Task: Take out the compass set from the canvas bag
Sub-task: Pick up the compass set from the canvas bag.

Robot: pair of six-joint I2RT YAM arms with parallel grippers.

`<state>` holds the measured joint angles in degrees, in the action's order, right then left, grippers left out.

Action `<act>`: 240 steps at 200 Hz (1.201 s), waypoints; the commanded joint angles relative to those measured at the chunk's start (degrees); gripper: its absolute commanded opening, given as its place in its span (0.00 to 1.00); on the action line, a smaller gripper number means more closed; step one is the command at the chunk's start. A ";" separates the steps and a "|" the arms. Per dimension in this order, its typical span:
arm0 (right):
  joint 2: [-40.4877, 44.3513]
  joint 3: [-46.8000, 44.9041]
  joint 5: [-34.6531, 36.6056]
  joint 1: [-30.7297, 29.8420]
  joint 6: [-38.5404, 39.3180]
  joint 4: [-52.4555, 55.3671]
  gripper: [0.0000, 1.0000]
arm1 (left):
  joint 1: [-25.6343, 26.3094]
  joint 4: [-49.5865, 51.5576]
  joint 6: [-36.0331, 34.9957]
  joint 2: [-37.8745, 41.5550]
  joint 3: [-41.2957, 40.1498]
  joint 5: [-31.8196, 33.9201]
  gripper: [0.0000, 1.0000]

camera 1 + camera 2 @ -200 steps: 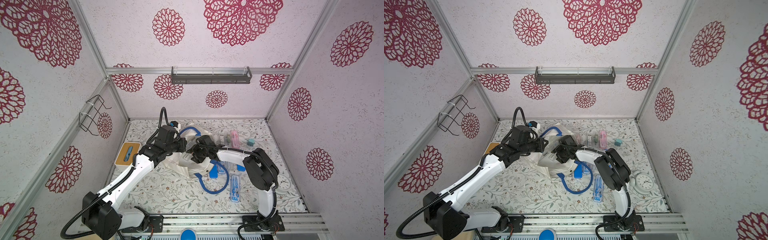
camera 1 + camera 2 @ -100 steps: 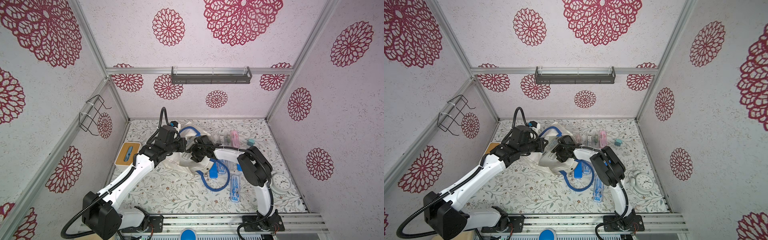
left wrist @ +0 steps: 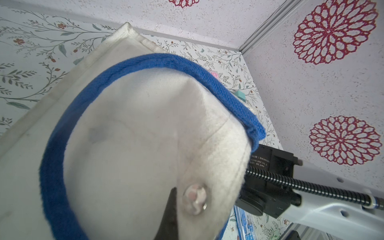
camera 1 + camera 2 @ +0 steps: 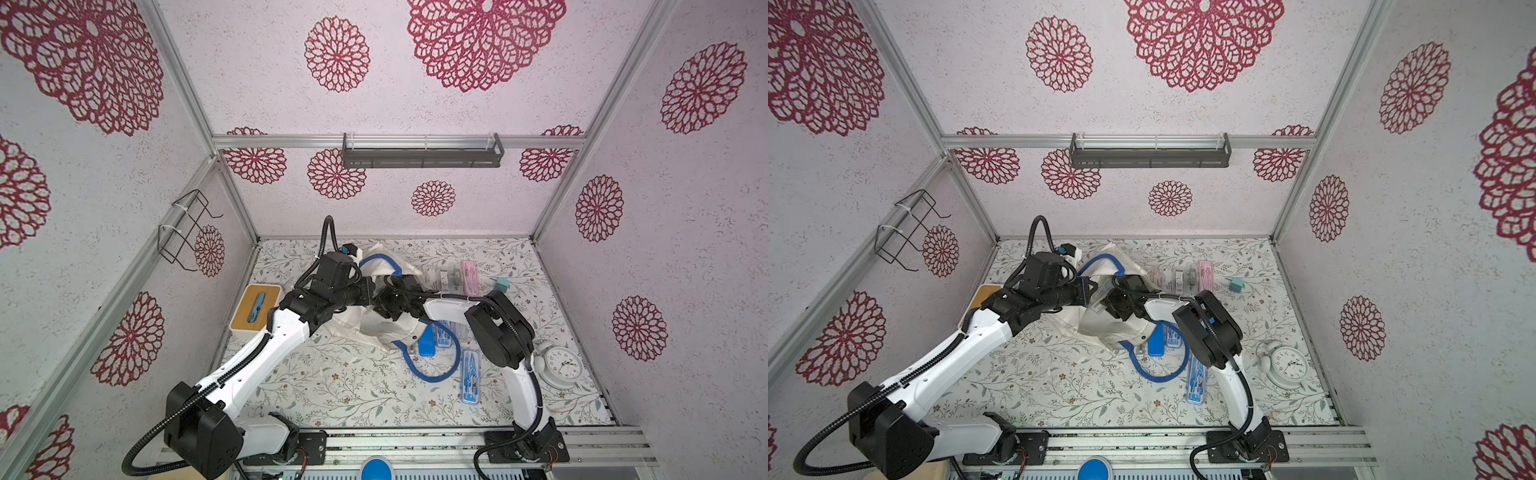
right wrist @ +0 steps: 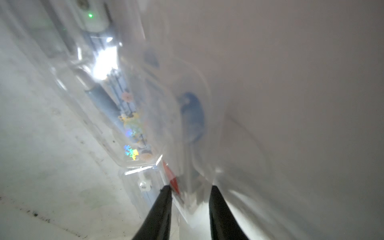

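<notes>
The off-white canvas bag [image 4: 374, 328] [image 4: 1108, 328] with blue strap handles lies mid-table, its mouth lifted. My left gripper [image 4: 368, 291] [image 4: 1088, 291] is shut on the bag's rim. In the left wrist view the fabric [image 3: 135, 124] with a metal snap covers all but one dark finger [image 3: 170, 207]. My right gripper [image 4: 384, 305] [image 5: 189, 189] reaches inside the bag. Its two black fingers are still part open around the end of a clear plastic case, the compass set [image 5: 133, 128]. The bag's cloth hides most of the case from above.
Blue cases [image 4: 470, 376] [image 4: 444, 336] and a blue block [image 4: 426, 345] lie right of the bag by a handle loop. Slim cases [image 4: 453, 276], a pink one [image 4: 469, 272] and a teal cube [image 4: 503, 284] sit at the back. An alarm clock [image 4: 561, 365] stands right, a tissue box [image 4: 254, 307] left.
My right gripper's jaws have narrowed around the clear case inside the bag, and the right elbow has shifted towards the back. The left arm still holds the rim in the same place.
</notes>
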<state>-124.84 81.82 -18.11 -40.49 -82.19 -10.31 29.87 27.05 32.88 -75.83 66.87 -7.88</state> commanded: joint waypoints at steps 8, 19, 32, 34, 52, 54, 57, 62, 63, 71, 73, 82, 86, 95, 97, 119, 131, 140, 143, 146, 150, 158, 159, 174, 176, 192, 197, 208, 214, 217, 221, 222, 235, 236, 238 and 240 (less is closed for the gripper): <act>1.25 0.31 3.15 1.55 -0.50 -5.88 0.44 | 0.72 -1.74 1.34 2.84 -0.38 -2.31 0.00; 1.35 0.85 3.34 1.64 -0.12 -6.13 0.54 | 0.79 -1.69 1.44 2.97 -0.34 -2.48 0.00; 0.86 1.92 3.47 1.72 -0.35 -4.91 0.62 | 0.86 -1.67 1.40 3.07 -0.25 -3.12 0.00; 0.72 2.04 3.44 1.73 -0.45 -4.79 0.63 | 0.86 -1.76 1.51 3.06 -0.25 -3.18 0.00; -0.98 2.70 3.27 1.73 -2.24 -4.02 0.65 | 1.26 -1.82 1.56 2.93 0.23 -3.85 0.00; -1.19 2.66 3.26 1.73 -2.55 -4.31 0.65 | 1.31 -1.78 1.63 2.89 0.26 -3.93 0.00; -1.44 2.51 3.26 1.73 -2.91 -4.73 0.65 | 1.39 -1.82 1.69 2.84 0.35 -4.06 0.00; -1.98 1.99 3.11 1.73 -3.85 -5.55 0.65 | 1.50 -1.80 1.73 2.73 0.50 -4.18 0.00; -2.07 1.92 3.05 1.73 -4.03 -5.88 0.65 | 1.55 -1.81 1.69 2.72 0.52 -4.21 0.00; -2.68 0.62 2.78 1.73 -5.84 -8.64 0.63 | 1.75 -1.74 1.81 2.55 0.71 -4.42 0.00; -2.84 0.27 2.74 1.73 -6.26 -9.64 0.62 | 1.70 -1.74 1.81 2.54 0.78 -4.49 0.00; -3.28 -1.04 2.81 1.73 -7.99 -12.81 0.59 | 1.87 -1.65 1.96 2.44 0.82 -4.67 0.00; -3.37 -1.52 2.96 1.80 -8.37 -13.89 0.58 | 1.91 -1.61 2.07 2.44 0.74 -4.69 0.00; -3.46 -1.72 3.17 1.82 -8.47 -15.38 0.55 | 1.95 -1.65 2.25 2.55 0.65 -4.69 0.00; -3.48 -1.70 3.21 1.82 -8.39 -15.47 0.54 | 1.95 -1.60 2.27 2.65 0.63 -4.69 0.00; -3.15 -0.06 3.41 1.99 -5.81 -15.77 0.45 | 2.05 -1.74 2.67 3.22 -0.07 -4.61 0.00; -2.64 0.10 3.59 2.08 -5.22 -17.30 0.41 | 2.09 -1.74 2.82 3.48 -0.34 -4.58 0.00; -2.31 -0.15 3.69 2.17 -5.38 -19.43 0.38 | 2.05 -1.55 2.89 3.63 -0.42 -4.54 0.00; -2.20 -0.27 3.69 2.17 -5.43 -20.11 0.37 | 2.06 -1.48 2.97 3.59 -0.43 -4.52 0.00; -2.03 -0.37 3.69 2.17 -5.51 -20.94 0.36 | 2.05 -1.40 2.91 3.61 -0.46 -4.54 0.00; -1.79 -0.62 3.76 2.25 -5.67 -21.78 0.35 | 2.08 -1.18 2.91 3.59 -0.43 -4.43 0.00; -1.31 -1.00 3.86 2.26 -5.90 -23.61 0.34 | 1.93 -1.12 2.80 3.62 -0.50 -4.18 0.00; -1.26 -1.02 3.91 2.26 -5.93 -23.83 0.34 | 1.90 -1.08 2.76 3.65 -0.51 -4.17 0.00; -0.38 -1.59 4.13 2.35 -5.98 -26.18 0.33 | 2.03 -0.98 2.63 3.67 -0.65 -3.84 0.00; -0.35 -1.58 4.20 2.35 -5.97 -26.24 0.33 | 1.97 -1.00 2.60 3.63 -0.61 -3.75 0.00; -0.29 -0.72 4.07 2.39 -5.52 -24.83 0.33 | 1.99 -1.19 2.34 3.43 -0.50 -3.72 0.00; -0.60 -0.48 3.84 2.43 -5.48 -24.19 0.33 | 1.95 -1.16 2.48 3.34 -0.36 -3.86 0.00; -1.38 0.07 3.28 2.60 -5.84 -22.99 0.32 | 1.96 -1.16 2.46 3.03 0.04 -3.99 0.00; -1.74 0.01 3.09 2.61 -6.11 -22.55 0.30 | 1.96 -1.07 2.36 2.90 0.22 -3.99 0.00; -1.87 -0.26 3.04 2.61 -6.29 -22.65 0.29 | 2.01 -1.02 2.40 2.93 0.34 -4.05 0.00; -2.03 -0.54 2.99 2.61 -6.66 -23.00 0.28 | 1.96 -1.00 2.37 2.81 0.44 -3.95 0.00; -2.05 -0.58 2.99 2.61 -6.71 -23.09 0.28 | 1.95 -1.02 2.36 2.80 0.45 -3.92 0.00; -2.16 -1.69 2.92 2.61 -7.43 -23.51 0.23 | 1.96 -0.81 2.27 2.71 0.62 -3.41 0.00; -2.16 -1.76 2.87 2.61 -7.44 -23.52 0.23 | 1.95 -0.79 2.27 2.71 0.63 -3.35 0.00; -2.08 -1.87 2.83 2.61 -7.45 -23.60 0.22 | 1.95 -0.73 2.23 2.71 0.67 -3.23 0.00; -2.08 -1.91 2.75 2.61 -7.45 -23.61 0.22 | 2.02 -0.69 2.09 2.71 0.71 -2.96 0.00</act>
<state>-127.61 80.09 -16.36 -39.68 -88.14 -30.89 30.94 27.33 34.54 -74.56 66.57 -8.93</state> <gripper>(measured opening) 0.249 0.063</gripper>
